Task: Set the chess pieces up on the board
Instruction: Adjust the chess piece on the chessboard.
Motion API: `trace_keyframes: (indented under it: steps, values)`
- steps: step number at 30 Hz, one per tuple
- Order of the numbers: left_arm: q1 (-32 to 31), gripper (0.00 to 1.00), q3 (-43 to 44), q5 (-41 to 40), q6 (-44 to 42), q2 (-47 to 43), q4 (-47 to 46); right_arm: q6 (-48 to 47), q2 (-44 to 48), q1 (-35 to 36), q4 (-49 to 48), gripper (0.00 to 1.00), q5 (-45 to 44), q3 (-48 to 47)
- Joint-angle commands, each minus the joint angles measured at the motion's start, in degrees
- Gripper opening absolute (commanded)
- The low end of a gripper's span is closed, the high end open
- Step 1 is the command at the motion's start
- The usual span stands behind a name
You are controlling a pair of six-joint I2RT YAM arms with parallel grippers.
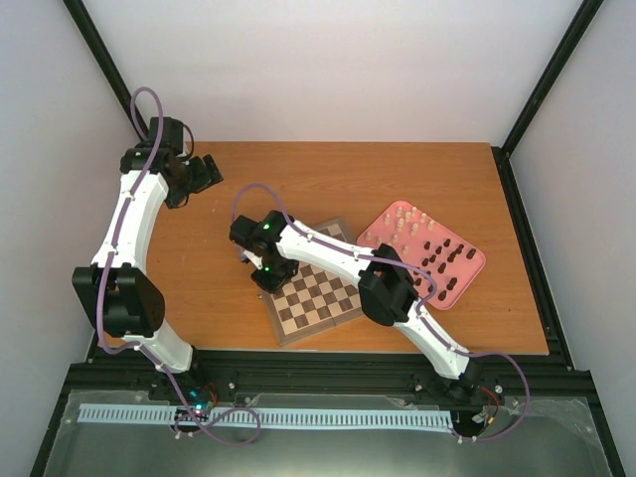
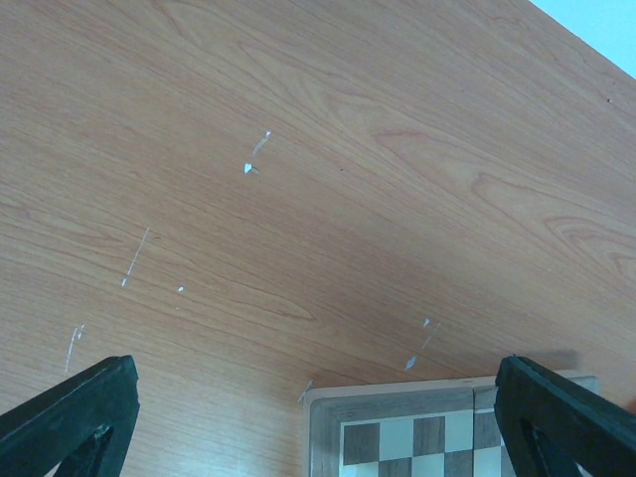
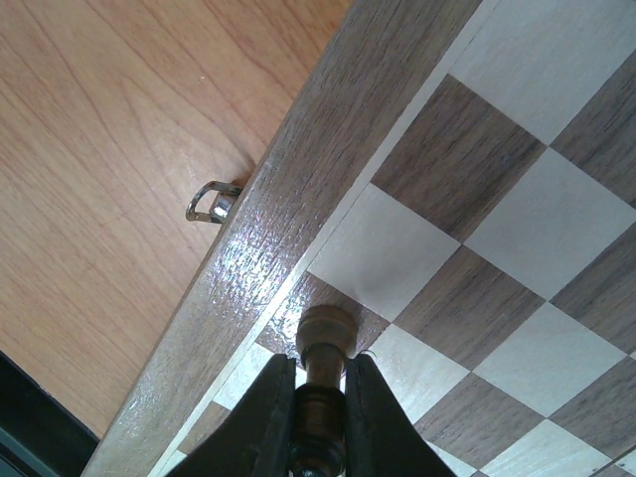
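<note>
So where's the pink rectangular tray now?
Top view: the pink rectangular tray lies on the right of the wooden table, just right of the checkered wooden chessboard.

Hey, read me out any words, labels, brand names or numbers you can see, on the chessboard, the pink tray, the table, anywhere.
There is no readable text in any view.
The board has plain checks and a bare border, with no letters or numbers.
The pink tray is unmarked.
The chess piece in the right hand has no marking.
The table shows only scratches, no writing.
</note>
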State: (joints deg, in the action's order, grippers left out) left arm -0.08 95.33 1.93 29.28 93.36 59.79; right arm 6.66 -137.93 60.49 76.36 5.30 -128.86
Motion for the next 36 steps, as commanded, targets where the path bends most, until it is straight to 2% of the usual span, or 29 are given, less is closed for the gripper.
trace_keyframes:
  steps: [1,5,9,17,21,26,32,36]
  values:
    - [-0.4,1.00,0.2,0.3,-0.8,-1.5,-0.8,-0.3,-0.3,0.5,1.1,0.15,0.8,-1.2]
    - [-0.3,1.00,0.4,0.4,-0.7,-1.3,-0.8,-0.8,-0.2,0.5,0.8,0.26,1.5,-1.1]
    - [-0.4,1.00,0.5,0.4,-0.7,-1.1,-0.8,-1.3,0.2,0.6,0.4,0.32,2.2,-0.9]
    - [-0.3,1.00,0.6,0.4,-0.8,-1.0,-0.7,-2.7,1.7,0.6,-0.8,0.63,3.3,-0.6]
    - [-0.4,1.00,1.0,0.2,-0.8,-1.1,-0.5,-2.8,2.9,0.5,-1.2,0.66,1.6,-1.5]
    - [-0.4,1.00,1.5,-0.2,-0.9,-1.0,-0.2,0.0,6.6,-1.3,-2.8,0.80,-4.7,-2.4]
    - [-0.4,1.00,2.8,-0.2,-0.9,-0.6,0.1,5.7,13.8,-10.5,-6.7,0.80,-5.0,0.8]
    - [-0.4,1.00,4.0,-0.5,-1.0,0.0,0.5,8.8,21.7,-17.9,-8.3,0.77,-10.5,9.7]
